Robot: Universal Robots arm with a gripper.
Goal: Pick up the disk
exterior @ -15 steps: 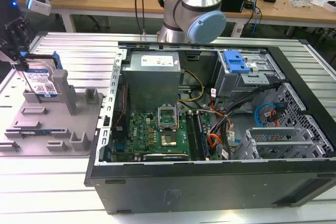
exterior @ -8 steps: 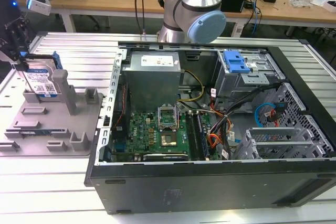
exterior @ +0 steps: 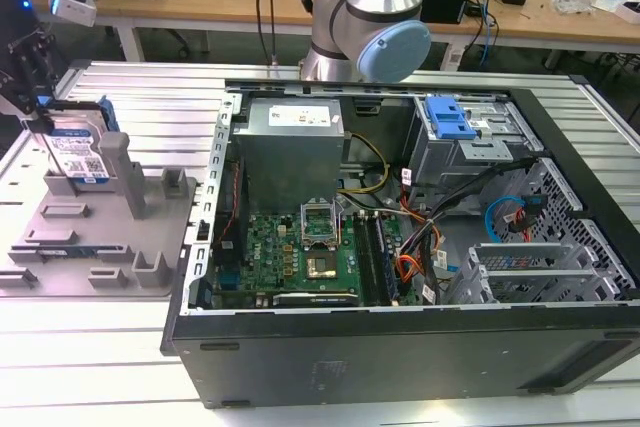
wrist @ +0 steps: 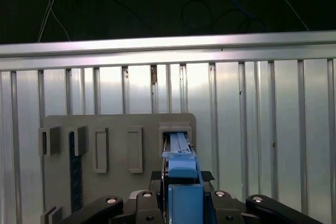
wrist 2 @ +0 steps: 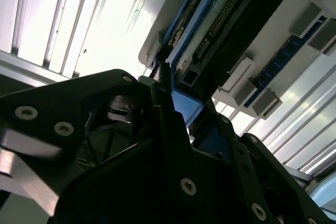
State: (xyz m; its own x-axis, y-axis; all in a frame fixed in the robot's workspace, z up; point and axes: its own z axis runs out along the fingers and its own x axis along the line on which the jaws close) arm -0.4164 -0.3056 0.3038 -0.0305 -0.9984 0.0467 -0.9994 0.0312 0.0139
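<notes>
Spanning the scene: ribbed metal tabletop (exterior: 120, 347), carrying all items below.

Open computer case (exterior: 400, 347), black, lying on its side toward the exterior view's right; inside it a green motherboard (exterior: 300, 252), a grey power supply box (exterior: 290, 147), bundled cables, and a blue plastic drive-bay bracket (exterior: 450, 117). Well apart from the disk.

Robot arm (exterior: 375, 17), silver with pale-blue joint cap, rising behind the case.

Grey moulded holder tray (exterior: 90, 247), flat on the tabletop at the exterior view's left, just beside the case wall. Several upright posts and low blocks stand on it; one tall post (exterior: 130, 177) stands just beside the disk.

Disk (exterior: 75, 152), standing on edge at the tray's far corner, label facing the camera in the exterior view, blue side rails showing. In the first wrist view its blue rail (wrist: 181, 177) runs up between the black fingers.

Claw (exterior: 35, 112), black, above the tray, clenched on the disk's upper end; in the second wrist view a fingertip (wrist 2: 165, 85) presses against the disk's (wrist 2: 231, 19) edge.
</notes>
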